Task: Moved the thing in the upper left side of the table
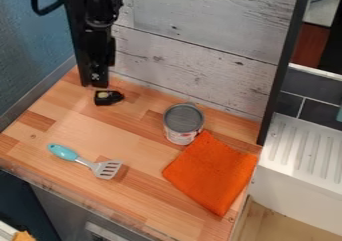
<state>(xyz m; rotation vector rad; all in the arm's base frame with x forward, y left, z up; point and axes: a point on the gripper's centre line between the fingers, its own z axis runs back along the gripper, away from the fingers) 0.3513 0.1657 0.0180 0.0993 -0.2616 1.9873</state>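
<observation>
Camera view: the small black object (108, 98) is lying on the counter (150, 157) at upper left, just below the gripper (97, 80), whose open or closed state I cannot tell, so an off-centre descent could be nudging it sideways.

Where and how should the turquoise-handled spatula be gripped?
Probably best by the turquoise handle, from above, closing across its width: the spatula lies flat, and its handle looks thicker than the neck and narrower than the slotted head.

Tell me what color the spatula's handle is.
The handle is light blue, seen best in the camera view.
</observation>
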